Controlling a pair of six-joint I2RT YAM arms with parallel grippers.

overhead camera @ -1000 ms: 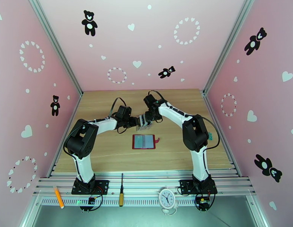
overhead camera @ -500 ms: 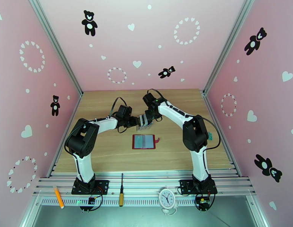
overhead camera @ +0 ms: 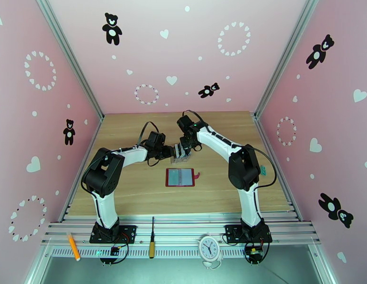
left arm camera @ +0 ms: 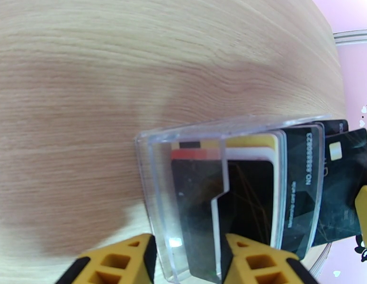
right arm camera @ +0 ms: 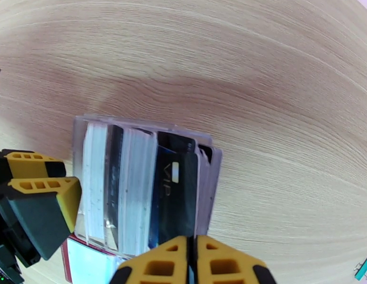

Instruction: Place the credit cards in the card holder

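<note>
The dark-red card holder (overhead camera: 180, 177) lies open and flat at mid-table, its grey pockets facing up; a corner of the card holder (right arm camera: 86, 267) appears under the rack. Just behind it stands a clear slotted rack (overhead camera: 181, 155) packed with several credit cards (left arm camera: 297, 185). My left gripper (left arm camera: 190, 261) is open at the rack's end wall (left arm camera: 157, 195). My right gripper (right arm camera: 192, 263) comes from above, fingers pinched on the edge of a black VIP card (right arm camera: 176, 199) that stands a little out of the rack (right arm camera: 93, 185). That black card (left arm camera: 342, 185) sticks out past the others.
The wooden table (overhead camera: 131, 190) is fenced by pink walls. On the front rail lie an orange pen (overhead camera: 73, 246), a screwdriver (overhead camera: 152, 238) and a small clock (overhead camera: 209, 247). A teal object (overhead camera: 263, 170) sits near the right arm's elbow.
The right wrist has shifted slightly left and back over the rack. The left arm and the wallet have stayed where they were.
</note>
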